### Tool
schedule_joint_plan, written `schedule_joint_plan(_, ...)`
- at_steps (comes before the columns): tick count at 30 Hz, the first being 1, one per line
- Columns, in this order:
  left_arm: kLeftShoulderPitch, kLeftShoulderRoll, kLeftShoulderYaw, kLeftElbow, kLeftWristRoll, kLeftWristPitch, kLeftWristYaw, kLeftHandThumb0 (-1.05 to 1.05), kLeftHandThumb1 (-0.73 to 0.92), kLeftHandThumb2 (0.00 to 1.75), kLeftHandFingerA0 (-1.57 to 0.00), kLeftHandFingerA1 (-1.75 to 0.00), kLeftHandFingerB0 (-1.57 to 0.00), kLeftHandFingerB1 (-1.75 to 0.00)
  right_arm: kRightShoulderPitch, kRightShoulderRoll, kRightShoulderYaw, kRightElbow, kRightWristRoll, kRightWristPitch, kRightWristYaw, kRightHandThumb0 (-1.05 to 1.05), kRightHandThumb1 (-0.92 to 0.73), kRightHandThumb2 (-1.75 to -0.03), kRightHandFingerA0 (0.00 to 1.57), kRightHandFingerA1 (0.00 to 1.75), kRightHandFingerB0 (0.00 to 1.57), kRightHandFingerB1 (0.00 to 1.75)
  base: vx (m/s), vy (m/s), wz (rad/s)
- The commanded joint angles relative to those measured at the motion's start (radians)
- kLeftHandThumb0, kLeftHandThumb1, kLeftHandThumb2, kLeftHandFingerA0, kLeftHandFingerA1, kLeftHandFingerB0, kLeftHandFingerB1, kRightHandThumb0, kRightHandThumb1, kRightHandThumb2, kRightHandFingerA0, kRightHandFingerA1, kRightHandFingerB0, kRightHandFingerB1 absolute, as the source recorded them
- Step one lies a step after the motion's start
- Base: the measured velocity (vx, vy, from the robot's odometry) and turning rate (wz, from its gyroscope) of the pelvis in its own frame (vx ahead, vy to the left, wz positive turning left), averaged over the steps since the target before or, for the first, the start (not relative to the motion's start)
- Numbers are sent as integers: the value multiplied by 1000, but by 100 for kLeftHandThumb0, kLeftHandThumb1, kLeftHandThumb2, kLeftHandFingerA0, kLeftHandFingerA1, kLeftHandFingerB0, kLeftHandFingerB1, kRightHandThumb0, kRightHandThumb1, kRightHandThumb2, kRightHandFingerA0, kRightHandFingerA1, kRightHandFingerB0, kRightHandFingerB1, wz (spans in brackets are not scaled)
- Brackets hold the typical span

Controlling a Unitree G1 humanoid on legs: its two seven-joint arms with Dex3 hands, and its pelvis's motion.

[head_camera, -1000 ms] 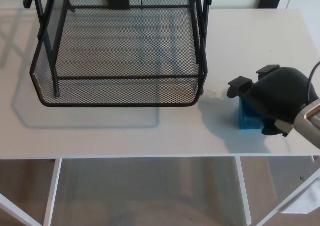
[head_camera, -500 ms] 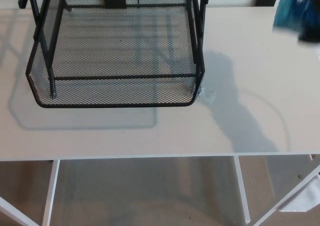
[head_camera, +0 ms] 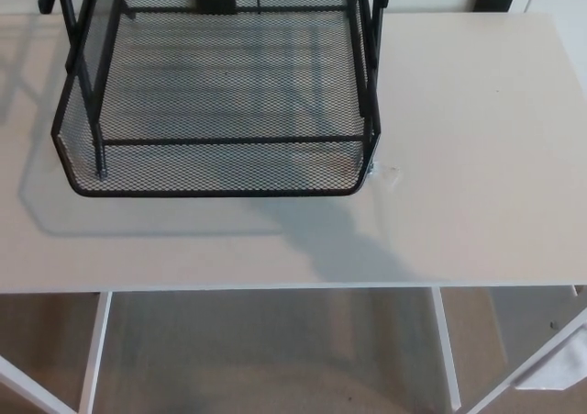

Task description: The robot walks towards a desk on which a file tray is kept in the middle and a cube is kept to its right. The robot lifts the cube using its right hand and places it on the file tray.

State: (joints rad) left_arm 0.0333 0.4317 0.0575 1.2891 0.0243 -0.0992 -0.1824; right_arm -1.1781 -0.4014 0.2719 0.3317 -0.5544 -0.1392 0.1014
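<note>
Tray [head_camera: 220,192] empty near desk [head_camera: 477,139] back edge; cube and hands unseen, fingers' state unknowable; probably carry step, next: lower cube into tray.

Black mesh file tray [head_camera: 220,190] sitting on white desk [head_camera: 477,139], occupying left and middle of far half; rear of tray running out of picture at top edge. Wire posts [head_camera: 92,111] rising at tray sides. Desk surface showing through mesh. Small pale mark [head_camera: 386,173] lying on desk just beside tray's front right corner. Dark shadow [head_camera: 339,249] stretching from tray front to desk's near edge. White frame bar [head_camera: 444,350] running below desk edge, over brownish floor [head_camera: 266,359].
</note>
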Motion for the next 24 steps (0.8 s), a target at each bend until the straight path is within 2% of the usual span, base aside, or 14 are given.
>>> schedule_joint_plan(1, 1, 6, 24, 15, -5, 16, -8, -52, 48, 119, -29, -72, -22, -68, -101, 163, 99, 122, 44, 114, 217, -24, -63, -82, 87, 158, 87, 97, 0, 0, 0)
schedule_joint_plan(2, 2, 3, 28, 17, -8, 17, -9, -53, 47, 119, -31, -74, -23, -69, -108, 205, 138, 168, 19, 122, 225, -35, -57, -70, 93, 153, 92, 94, 0, 0, 0)
schedule_joint_plan(5, 3, 0, 28, 20, -4, 16, -6, -53, 47, 119, -31, -74, -23, -69, -114, 233, 161, 208, 7, 131, 231, -35, -57, -70, 93, 153, 92, 94, 0, 0, 0)
schedule_joint_plan(6, 1, -1, 25, 27, 3, 13, 1, -54, 47, 117, -30, -73, -23, -68, -113, 257, 167, 238, 18, 135, 241, -25, -67, -66, 83, 158, 85, 91, 0, 0, 0)
schedule_joint_plan(9, -1, -11, 48, 16, -21, 2, -8, -55, 51, 123, -32, -74, -22, -68, -96, 297, 235, 286, -28, 177, 284, -28, -69, -66, 78, 158, 83, 84, 0, 0, 0)
schedule_joint_plan(11, -2, -3, 45, 6, -11, -5, -17, -52, 49, 124, -41, -79, -29, -72, -97, 308, 276, 326, -60, 150, 263, -29, -66, -62, 82, 140, 86, 69, 0, 0, 0)
schedule_joint_plan(13, -2, 0, 38, 1, 1, -11, -22, -51, 50, 123, -44, -79, -29, -72, -111, 311, 307, 363, -81, 133, 252, -31, -65, -61, 81, 139, 86, 66, 0, 0, 0)
schedule_joint_plan(15, -8, -5, 61, 6, -19, 10, -35, -47, 40, 119, -45, -82, -28, -73, -120, 350, 361, 432, -113, 180, 281, -30, -62, -60, 75, 139, 83, 63, 0, 0, 0)
schedule_joint_plan(16, -7, -2, 57, 2, -13, 11, -40, -49, 38, 116, -46, -81, -28, -72, -121, 361, 379, 450, -129, 194, 275, -30, -58, -59, 79, 133, 89, 61, 0, 0, 0)
schedule_joint_plan(17, -7, -1, 54, -2, -7, 10, -44, -49, 37, 115, -49, -82, -30, -72, -129, 370, 404, 478, -141, 209, 304, -32, -62, -60, 72, 126, 82, 60, 0, 0, 0)
schedule_joint_plan(19, -12, -3, 50, -6, -2, 27, -39, -48, 37, 114, -49, -81, -33, -73, -126, 389, 429, 534, -140, 207, 321, -30, -60, -57, 72, 106, 83, 59, 0, 0, 0)
schedule_joint_plan(21, -7, -2, 52, -9, -4, 19, -46, -49, 36, 114, -50, -81, -33, -73, -125, 394, 438, 559, -141, 198, 318, -29, -60, -58, 74, 106, 83, 61, 0, 0, 0)
schedule_joint_plan(22, -6, -7, 60, -5, -12, 17, -53, -49, 36, 114, -51, -82, -32, -73, -114, 391, 448, 568, -149, 207, 330, -32, -62, -58, 73, 89, 81, 55, 0, 0, 0)
schedule_joint_plan(24, -3, -7, 61, 3, -6, 9, -48, -51, 34, 113, -55, -84, -35, -75, -110, 382, 448, 561, -149, 199, 335, -33, -63, -58, 74, 96, 81, 54, 0, 0, 0)
